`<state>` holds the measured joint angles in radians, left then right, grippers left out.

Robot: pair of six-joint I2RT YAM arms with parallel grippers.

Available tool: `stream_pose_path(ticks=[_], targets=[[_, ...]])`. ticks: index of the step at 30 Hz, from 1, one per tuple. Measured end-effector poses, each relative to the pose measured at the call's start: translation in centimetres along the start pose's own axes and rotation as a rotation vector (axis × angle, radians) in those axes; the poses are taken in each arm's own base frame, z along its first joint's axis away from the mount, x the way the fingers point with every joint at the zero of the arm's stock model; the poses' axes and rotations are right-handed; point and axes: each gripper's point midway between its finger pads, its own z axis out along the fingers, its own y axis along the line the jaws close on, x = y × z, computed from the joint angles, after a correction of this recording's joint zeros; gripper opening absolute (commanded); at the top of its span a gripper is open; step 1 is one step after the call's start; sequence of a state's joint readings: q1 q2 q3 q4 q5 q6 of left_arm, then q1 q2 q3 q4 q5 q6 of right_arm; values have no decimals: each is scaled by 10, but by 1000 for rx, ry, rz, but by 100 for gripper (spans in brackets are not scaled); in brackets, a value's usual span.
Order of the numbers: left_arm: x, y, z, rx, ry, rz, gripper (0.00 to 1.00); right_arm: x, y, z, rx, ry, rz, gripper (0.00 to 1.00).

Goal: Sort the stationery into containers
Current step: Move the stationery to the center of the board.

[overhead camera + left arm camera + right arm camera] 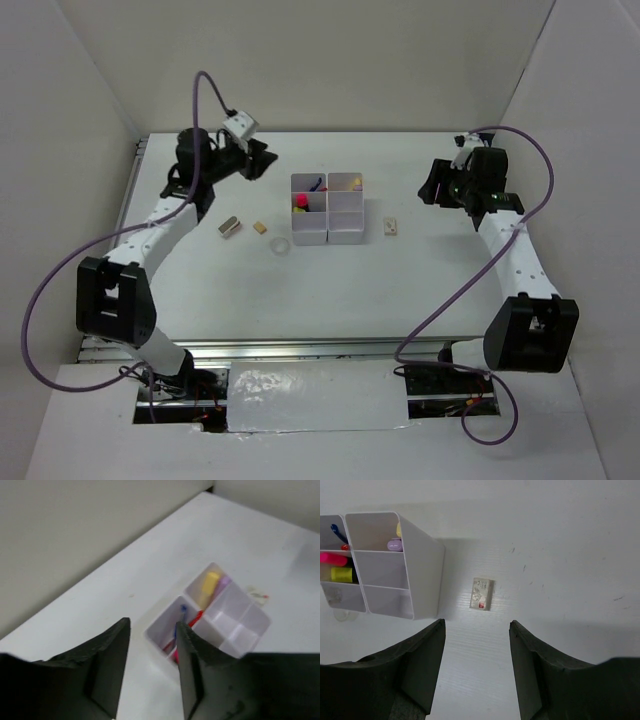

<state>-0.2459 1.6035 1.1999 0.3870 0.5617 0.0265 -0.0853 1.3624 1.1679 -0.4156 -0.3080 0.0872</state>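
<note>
Containers are one white plastic block, two columns by three rows, open on top. The block stands at approx. the middle of the tabletop.

Left column: the far compt. holds the red pen. The middle compt. holds the pink highlighter and the yellow highlighter side by side. Right column: the far compt. has the pale yellow stick and the lilac tube.

Left of the block and apart from it lie the metal clip, the tan eraser and the clear tape ring; the ring is nearest to the block. Right of the block a white labelled piece lies flat, not touching the wall.

The left gripper hangs over the far-left part of the tabletop, jaws apart w/ nothing between them. The right gripper hangs over the tabletop to the right of the block, near the labelled piece, jaws wide and holding nothing.
</note>
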Motion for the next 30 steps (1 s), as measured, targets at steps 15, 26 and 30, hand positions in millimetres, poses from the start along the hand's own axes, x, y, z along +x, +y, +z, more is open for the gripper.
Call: stream_pose_path(ticks=[15,26,30], targets=[[96,55,-105,-284,365,-141,70,78,14,66,42,335,-118,56],[70,61,-148,-409,298,-130,73,121,7,136,171,495,-34,57],[79,63,-156,-432,311,-143,74,124,3,151,223,500,-29,53]])
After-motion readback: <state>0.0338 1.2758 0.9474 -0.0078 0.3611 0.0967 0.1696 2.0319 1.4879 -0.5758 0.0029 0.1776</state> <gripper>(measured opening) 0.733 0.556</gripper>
